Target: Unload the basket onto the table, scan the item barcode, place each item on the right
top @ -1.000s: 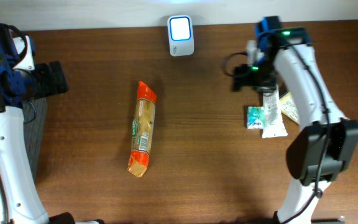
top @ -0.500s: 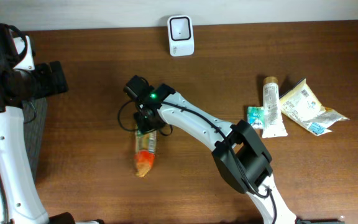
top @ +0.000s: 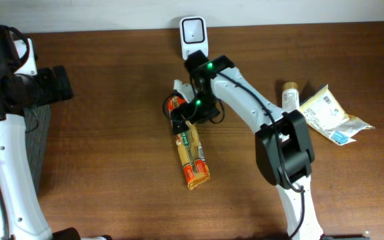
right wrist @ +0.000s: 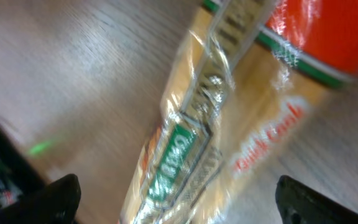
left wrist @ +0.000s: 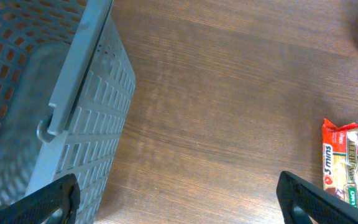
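The noodle pack has been dragged nearer the scanner, beneath the right hand, which is spread wide and empty, as is the left hand. One pack and one scanner are counted.

We see a table of dark reddish-brown wood with fine grain. At centre, the packet is orange-yellow with a red end, a green band and green-and-white label panels. The scanner at the top edge is white with a pale bluish face. In the upper left of the left wrist view, the basket is grey with a slotted lattice. At right, the tube is white with a tan cap, and the pouch is pale yellow with a blue corner.
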You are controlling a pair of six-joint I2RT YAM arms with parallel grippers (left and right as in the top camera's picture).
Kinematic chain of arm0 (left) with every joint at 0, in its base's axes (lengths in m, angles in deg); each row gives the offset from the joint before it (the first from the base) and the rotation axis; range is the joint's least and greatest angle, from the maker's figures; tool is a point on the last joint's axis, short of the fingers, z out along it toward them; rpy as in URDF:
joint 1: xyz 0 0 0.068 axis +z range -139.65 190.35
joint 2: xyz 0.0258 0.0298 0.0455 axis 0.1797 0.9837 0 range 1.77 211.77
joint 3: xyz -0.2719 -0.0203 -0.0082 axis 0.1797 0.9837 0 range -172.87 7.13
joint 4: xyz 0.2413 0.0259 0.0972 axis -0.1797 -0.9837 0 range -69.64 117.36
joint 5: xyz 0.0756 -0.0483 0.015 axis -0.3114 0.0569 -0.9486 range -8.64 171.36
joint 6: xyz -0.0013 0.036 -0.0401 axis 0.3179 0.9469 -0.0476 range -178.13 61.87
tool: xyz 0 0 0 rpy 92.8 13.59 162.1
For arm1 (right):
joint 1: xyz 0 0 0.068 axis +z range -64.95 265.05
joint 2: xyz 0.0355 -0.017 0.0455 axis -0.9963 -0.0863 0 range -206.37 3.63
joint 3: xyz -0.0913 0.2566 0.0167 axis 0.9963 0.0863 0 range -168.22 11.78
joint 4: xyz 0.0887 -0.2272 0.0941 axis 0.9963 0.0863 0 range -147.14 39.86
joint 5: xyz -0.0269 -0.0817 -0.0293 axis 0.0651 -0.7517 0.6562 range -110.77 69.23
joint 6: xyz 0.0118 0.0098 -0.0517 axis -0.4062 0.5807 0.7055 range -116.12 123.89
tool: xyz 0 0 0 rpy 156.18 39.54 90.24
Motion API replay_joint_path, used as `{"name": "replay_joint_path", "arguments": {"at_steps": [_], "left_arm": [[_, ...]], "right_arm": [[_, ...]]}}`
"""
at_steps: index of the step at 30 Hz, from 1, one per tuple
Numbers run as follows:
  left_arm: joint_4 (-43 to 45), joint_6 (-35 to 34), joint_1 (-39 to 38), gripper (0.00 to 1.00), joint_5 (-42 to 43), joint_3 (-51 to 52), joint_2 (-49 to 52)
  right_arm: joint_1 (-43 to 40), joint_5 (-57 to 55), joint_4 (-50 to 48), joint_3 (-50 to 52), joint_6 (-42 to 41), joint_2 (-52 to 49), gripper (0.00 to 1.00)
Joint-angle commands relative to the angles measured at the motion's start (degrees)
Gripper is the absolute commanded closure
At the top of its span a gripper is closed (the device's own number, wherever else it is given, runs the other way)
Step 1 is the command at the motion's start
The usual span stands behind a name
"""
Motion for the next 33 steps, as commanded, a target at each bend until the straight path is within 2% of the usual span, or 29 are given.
{"name": "replay_joint_path", "arguments": {"at_steps": [1,2,3,4,7,8,9,10,11,12,13,15,16,19,21,23,25,26,28,30,31,32,33], "left_arm": [[0.09,0.04,0.24,0.01,-0.42,-0.50,-0.35],[0.09,0.04,0.24,0.01,-0.44,-0.50,-0.35],[0.09,0.04,0.24,0.01,-0.44,-0.50,-0.35],[0.09,0.04,0.24,0.01,-0.44,-0.50,-0.35],[0.09,0.04,0.24,0.01,-0.42,-0.50,-0.35],[0.09,0.04,0.24,0.01,-0.44,-0.50,-0.35],[0.09,0.04,0.24,0.01,-0.44,-0.50,-0.35],[0.07,0.04,0.24,0.01,-0.44,-0.50,-0.35],[0.09,0.04,0.24,0.01,-0.44,-0.50,-0.35],[0.09,0.04,0.24,0.01,-0.44,-0.50,-0.35],[0.09,0.04,0.24,0.01,-0.44,-0.50,-0.35],[0.09,0.04,0.24,0.01,-0.44,-0.48,-0.35],[0.09,0.04,0.24,0.01,-0.44,-0.48,-0.35],[0.09,0.04,0.24,0.01,-0.42,-0.48,-0.35],[0.09,0.04,0.24,0.01,-0.44,-0.48,-0.35],[0.09,0.04,0.24,0.01,-0.44,-0.48,-0.35],[0.09,0.04,0.24,0.01,-0.44,-0.48,-0.35],[0.09,0.04,0.24,0.01,-0.44,-0.48,-0.35],[0.09,0.04,0.24,0.01,-0.44,-0.48,-0.35],[0.09,0.04,0.24,0.01,-0.44,-0.48,-0.35],[0.09,0.04,0.24,0.01,-0.44,-0.48,-0.35],[0.09,0.04,0.24,0.01,-0.44,-0.48,-0.35],[0.09,0.04,0.24,0.01,-0.44,-0.48,-0.35]], "right_arm": [[2.97,-7.91,-0.55,-0.94,-3.21,-3.67,0.01],[3.74,-11.06,-0.52,-0.85,-5.03,-5.33,0.02],[4.31,-12.04,-0.24,-0.79,-5.01,-6.91,0.08],[4.61,-13.27,-0.13,-0.61,-5.01,-8.22,0.21],[3.52,-15.50,0.22,-0.66,-4.98,-8.28,0.85],[2.62,-15.89,0.90,-0.66,-4.98,-8.26,0.88],[1.38,-17.66,2.12,-0.90,-5.01,-8.26,0.82],[-0.52,-21.03,3.91,-1.09,-5.01,-8.26,0.60],[-1.60,-22.62,4.57,-1.09,-5.01,-8.26,0.29],[-3.21,-26.75,5.70,-1.44,-5.01,-8.26,0.18],[-4.04,-28.72,6.60,-2.62,-5.01,-8.26,0.01],[-4.48,-34.23,10.82,-12.00,-7.04,-8.26,0.01],[-4.02,-37.29,14.36,-20.37,-8.85,-8.26,0.01],[-0.59,-39.06,21.03,-31.93,-12.37,-8.26,0.02],[4.87,-38.97,22.21,-29.11,-14.32,-8.39,0.01],[7.82,-36.87,18.10,-22.56,-14.27,-8.39,0.01],[9.25,-36.61,13.81,-14.99,-13.79,-8.39,0.24],[9.81,-37.07,10.03,-10.27,-13.81,-8.39,0.31],[10.23,-43.12,5.25,-3.72,-15.15,-8.39,0.37],[10.25,-49.75,3.41,-0.15,-15.96,-8.39,0.38],[10.25,-52.52,2.27,1.49,-15.96,-8.39,0.43],[10.16,-53.35,1.66,2.40,-15.96,-8.39,0.52],[10.14,-53.57,1.20,2.93,-15.96,-8.39,0.71]]}}
